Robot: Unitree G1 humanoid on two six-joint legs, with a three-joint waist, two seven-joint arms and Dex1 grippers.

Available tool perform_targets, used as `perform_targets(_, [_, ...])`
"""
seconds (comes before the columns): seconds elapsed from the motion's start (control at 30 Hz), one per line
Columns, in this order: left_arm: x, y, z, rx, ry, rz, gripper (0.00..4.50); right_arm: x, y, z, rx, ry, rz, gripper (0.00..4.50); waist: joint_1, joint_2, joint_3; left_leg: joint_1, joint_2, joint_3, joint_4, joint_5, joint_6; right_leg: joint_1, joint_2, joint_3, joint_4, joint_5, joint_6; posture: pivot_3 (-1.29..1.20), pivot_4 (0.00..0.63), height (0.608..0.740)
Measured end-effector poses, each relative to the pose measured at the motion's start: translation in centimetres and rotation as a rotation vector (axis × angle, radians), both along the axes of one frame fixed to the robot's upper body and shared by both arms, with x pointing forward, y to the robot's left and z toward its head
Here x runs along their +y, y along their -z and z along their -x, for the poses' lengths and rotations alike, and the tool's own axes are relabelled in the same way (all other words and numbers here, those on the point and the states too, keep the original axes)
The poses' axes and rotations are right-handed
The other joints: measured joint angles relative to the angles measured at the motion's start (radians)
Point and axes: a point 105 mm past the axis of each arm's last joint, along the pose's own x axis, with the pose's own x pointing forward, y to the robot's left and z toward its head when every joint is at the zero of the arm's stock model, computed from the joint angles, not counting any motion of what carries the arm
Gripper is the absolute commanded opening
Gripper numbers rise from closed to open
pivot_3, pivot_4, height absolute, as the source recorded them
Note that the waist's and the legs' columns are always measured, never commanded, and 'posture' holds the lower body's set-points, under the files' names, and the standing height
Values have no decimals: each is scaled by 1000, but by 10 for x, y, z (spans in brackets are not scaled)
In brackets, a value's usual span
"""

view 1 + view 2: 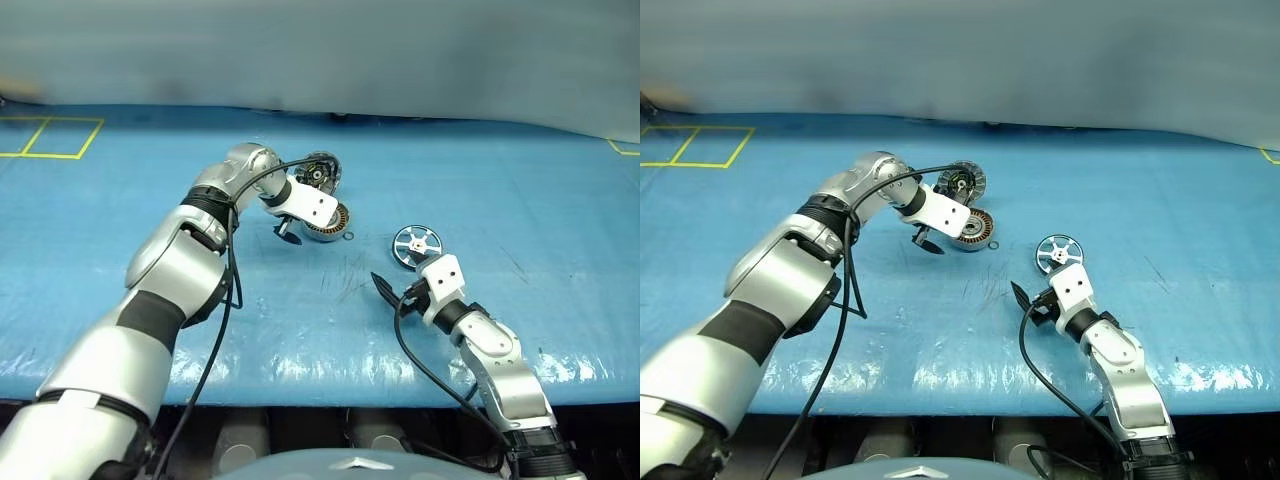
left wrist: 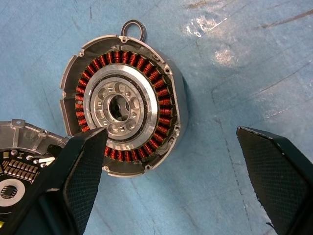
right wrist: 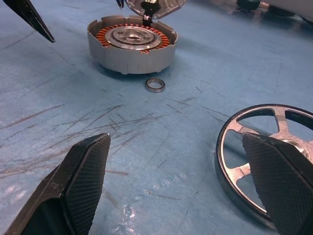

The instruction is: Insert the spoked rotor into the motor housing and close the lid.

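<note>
- The left end effector [image 2: 171, 171] hangs over the motor housing [image 2: 124, 105], fingers spread wide and empty, pointing steeply down.
- The housing sits on the blue worktop [image 1: 150, 170], copper windings up, with a small metal ring [image 3: 155, 84] just beside it.
- The lid [image 1: 961, 182] lies just behind the housing.
- The right end effector [image 3: 176, 191] is near the worktop, fingers apart and empty; the spoked rotor [image 3: 264, 147] lies flat just beside one finger.
</note>
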Motion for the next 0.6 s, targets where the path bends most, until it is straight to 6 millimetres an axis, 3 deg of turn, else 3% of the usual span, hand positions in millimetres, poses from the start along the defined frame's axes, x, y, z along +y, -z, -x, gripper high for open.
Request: perform_targets(0.6, [-1, 13, 0, 23, -56, -21, 4500, 4, 4, 11, 1, 47, -21, 4489, 1, 0, 0, 0, 0, 0, 0, 0, 0, 0, 0, 0, 0, 0, 0, 0, 150, 740])
